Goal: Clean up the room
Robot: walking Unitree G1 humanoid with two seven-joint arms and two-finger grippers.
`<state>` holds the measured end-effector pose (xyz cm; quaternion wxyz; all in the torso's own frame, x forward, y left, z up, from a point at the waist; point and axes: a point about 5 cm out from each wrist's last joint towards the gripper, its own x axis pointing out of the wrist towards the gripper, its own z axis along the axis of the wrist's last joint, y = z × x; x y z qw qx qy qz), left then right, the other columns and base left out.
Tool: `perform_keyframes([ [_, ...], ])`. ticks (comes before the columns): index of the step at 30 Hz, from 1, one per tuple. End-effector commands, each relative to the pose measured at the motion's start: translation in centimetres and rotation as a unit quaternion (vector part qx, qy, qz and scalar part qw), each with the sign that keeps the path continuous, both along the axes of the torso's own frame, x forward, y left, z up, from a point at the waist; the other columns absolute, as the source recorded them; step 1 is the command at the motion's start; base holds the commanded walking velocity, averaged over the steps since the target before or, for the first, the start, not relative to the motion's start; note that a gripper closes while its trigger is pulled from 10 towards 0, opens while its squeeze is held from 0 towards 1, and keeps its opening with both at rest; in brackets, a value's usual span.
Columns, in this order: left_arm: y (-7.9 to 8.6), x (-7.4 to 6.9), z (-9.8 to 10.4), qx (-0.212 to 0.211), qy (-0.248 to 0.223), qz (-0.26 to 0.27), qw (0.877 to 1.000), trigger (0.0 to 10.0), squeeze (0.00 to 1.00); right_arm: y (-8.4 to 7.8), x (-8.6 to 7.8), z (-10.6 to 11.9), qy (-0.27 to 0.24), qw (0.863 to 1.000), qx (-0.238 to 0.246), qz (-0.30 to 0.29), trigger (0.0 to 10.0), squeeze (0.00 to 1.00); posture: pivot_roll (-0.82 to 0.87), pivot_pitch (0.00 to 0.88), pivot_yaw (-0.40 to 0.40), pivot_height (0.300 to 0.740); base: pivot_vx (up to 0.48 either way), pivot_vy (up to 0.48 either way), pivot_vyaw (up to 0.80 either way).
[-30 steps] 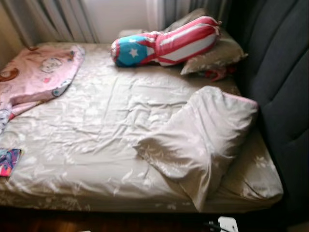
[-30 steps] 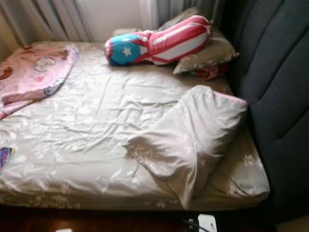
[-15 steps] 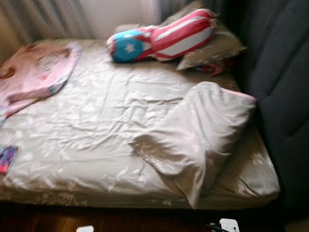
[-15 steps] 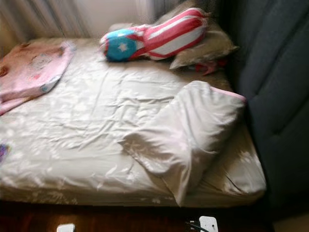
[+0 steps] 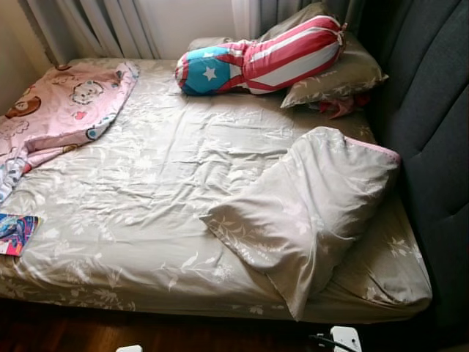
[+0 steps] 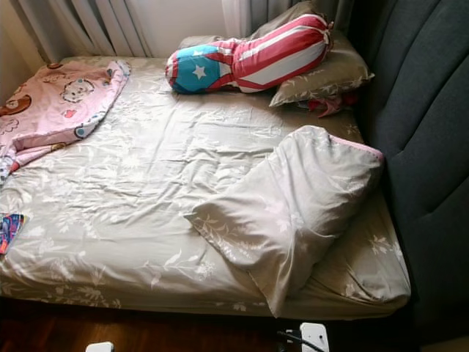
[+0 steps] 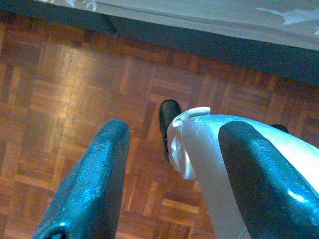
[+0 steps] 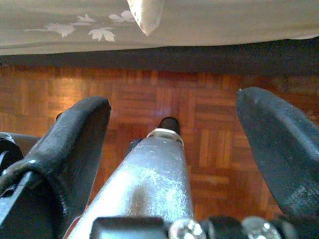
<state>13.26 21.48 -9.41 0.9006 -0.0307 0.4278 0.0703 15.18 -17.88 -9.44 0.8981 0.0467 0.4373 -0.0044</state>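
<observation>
Both head views are sharp and evenly bright. Soft daylight enters through the pale curtains (image 5: pixel 110 26) behind the far edge of the bed (image 5: pixel 132 220), leaving a gentle sheen on the wrinkled sheet. The crumpled duvet (image 5: pixel 308 205) casts a soft shadow along its near side. The dark headboard (image 5: pixel 432 132) at the bed's right edge sits in deep shade with little detail, and the floor (image 5: pixel 66 334) below the near edge is dim. In the wrist views, the parquet glows warm orange, while the close black fingers (image 7: pixel 94 179) look textured, with bluish glare on their edges.
</observation>
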Motion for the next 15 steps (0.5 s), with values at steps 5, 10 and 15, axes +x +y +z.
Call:
perform_keyframes([
  [5,0.02,-0.79,-0.31,-0.004,0.015,0.005,1.000,10.0,0.00,-0.05,-0.38,-0.19,0.012,1.000,0.002,0.000,10.0,0.00,-0.13,0.073,0.008,0.740,0.301,0.000,0.00],
  [10,-0.03,-0.73,-0.30,-0.005,0.014,0.005,1.000,10.0,0.00,-0.09,-0.27,-0.13,0.009,1.000,-0.002,0.007,10.0,0.00,-0.13,0.076,0.005,0.740,0.315,0.000,0.00],
  [15,-0.10,-0.66,-0.30,-0.006,0.014,0.005,1.000,10.0,0.00,-0.13,-0.15,-0.06,0.005,1.000,0.001,0.007,10.0,0.00,-0.13,0.079,0.002,0.740,0.338,0.000,0.38],
])
